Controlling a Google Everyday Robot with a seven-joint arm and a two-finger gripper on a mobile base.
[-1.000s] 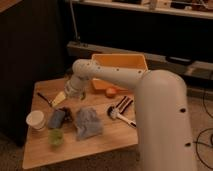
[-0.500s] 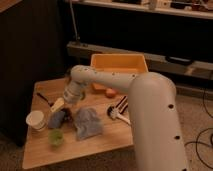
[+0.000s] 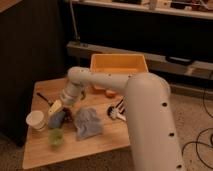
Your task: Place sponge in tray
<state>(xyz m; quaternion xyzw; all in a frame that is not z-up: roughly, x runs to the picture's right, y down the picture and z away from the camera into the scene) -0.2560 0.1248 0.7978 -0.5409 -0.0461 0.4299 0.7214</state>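
The sponge (image 3: pixel 55 121) is a small blue-grey block on the wooden table, between the white cup (image 3: pixel 36 120) and the wrinkled blue-grey cloth (image 3: pixel 87 123). My gripper (image 3: pixel 56 108) hangs open at the end of the white arm, directly over the sponge and well clear of its top, with nothing held. The tray (image 3: pixel 119 63), a large orange-yellow bin with tall walls, stands at the table's far edge, to the right of and behind the gripper. Its inside looks bare.
A small green object (image 3: pixel 56 137) lies in front of the sponge. A brush with a white head (image 3: pixel 116 111) sits right of the cloth, and an orange object (image 3: pixel 110 93) lies just before the tray. A dark cabinet (image 3: pixel 30 45) stands to the left.
The gripper has dropped down and slightly left toward the sponge, staying open. The objects on the table have not moved.
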